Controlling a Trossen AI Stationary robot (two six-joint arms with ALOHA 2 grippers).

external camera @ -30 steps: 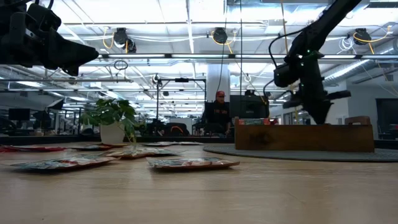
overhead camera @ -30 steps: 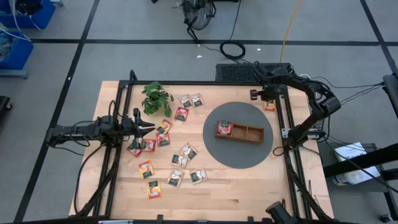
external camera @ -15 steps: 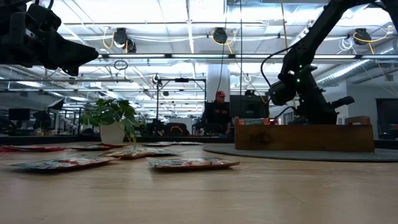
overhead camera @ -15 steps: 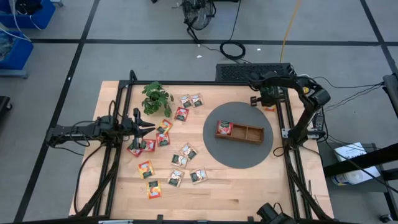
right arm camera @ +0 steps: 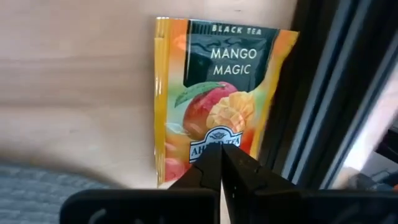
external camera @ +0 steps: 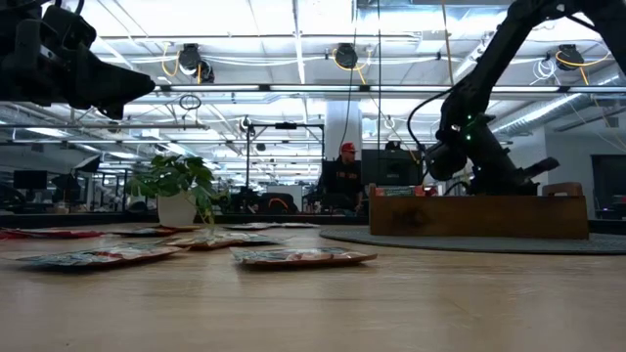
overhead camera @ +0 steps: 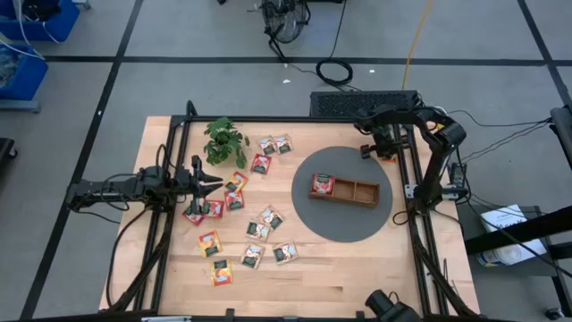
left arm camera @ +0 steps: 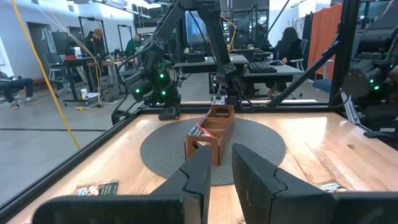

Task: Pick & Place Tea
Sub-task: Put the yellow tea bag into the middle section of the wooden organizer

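Right gripper (right arm camera: pixel 221 163), fingers closed and empty, poised over 1 orange tea packet (right arm camera: pixel 214 93) at the table's far right edge (overhead camera: pixel 393 268); left gripper (overhead camera: pixel 217 182) nearly closed, empty.

Robotics lab / open-plan workshop floor, not a home or shop. Evidence: wooden bench (overhead camera: pixel 357 268) fitted with a black rail frame (overhead camera: pixel 420 241), sitting on a grey concrete floor (overhead camera: pixel 179 80) marked with dark tape lines. Loose cables (overhead camera: pixel 335 70) run across the floor past the bench's far edge, blue bins (overhead camera: pixel 22 54) off its far left corner. Low view looks into a big hall: exposed ceiling with ducts and round hanging cable reels, rows of workstations, a person (external camera: pixel 344 181) seated at a monitor. Left wrist view shows more desks with screens and seated people (left arm camera: pixel 289 43), plus an orange partition (left arm camera: pixel 323 37).
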